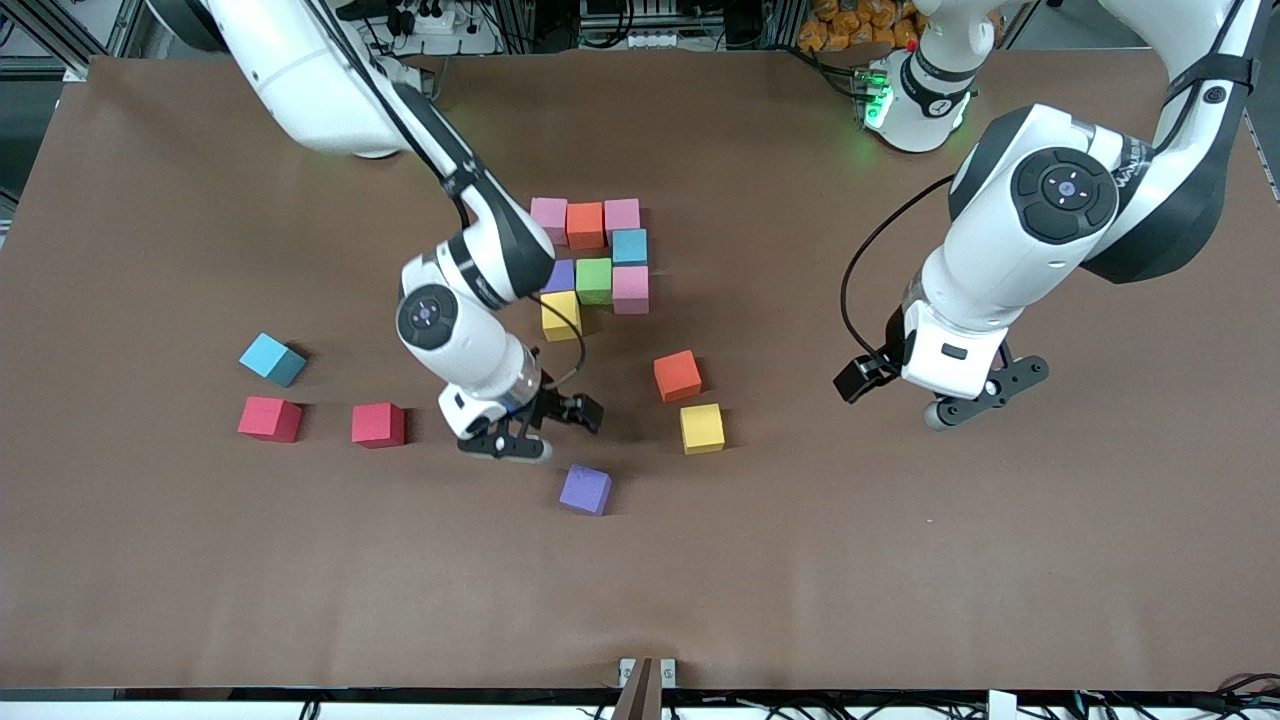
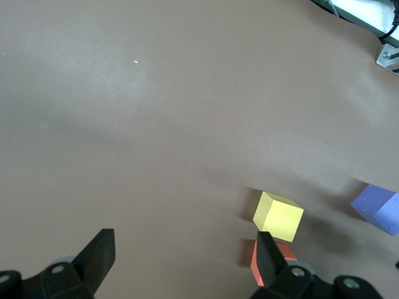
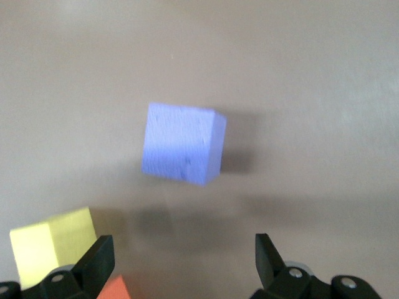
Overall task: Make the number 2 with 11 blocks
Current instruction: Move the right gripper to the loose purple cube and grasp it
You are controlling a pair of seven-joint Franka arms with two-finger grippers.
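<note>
Partly built number 2 [image 1: 596,262] at mid-table, toward the robots' bases: top row pink [image 1: 549,219], orange [image 1: 585,225], pink [image 1: 622,215]; blue block [image 1: 629,247] under the last pink; next row purple [image 1: 560,276], green [image 1: 594,280], pink [image 1: 630,289]; yellow block [image 1: 560,315] nearer the front camera, touching the purple one.

Loose blocks on the brown table [image 1: 200,560]: orange [image 1: 677,376] and yellow [image 1: 702,428] close together; purple cube [image 1: 585,489] nearest the camera; two red [image 1: 270,418] [image 1: 378,424] and one blue [image 1: 272,359] toward the right arm's end.

Right claw [image 1: 525,425] low over bare table just beside the loose purple cube, fingers apart, holding nothing; left claw [image 1: 960,395] hovering over bare table toward the left arm's end, fingers apart, empty.
</note>
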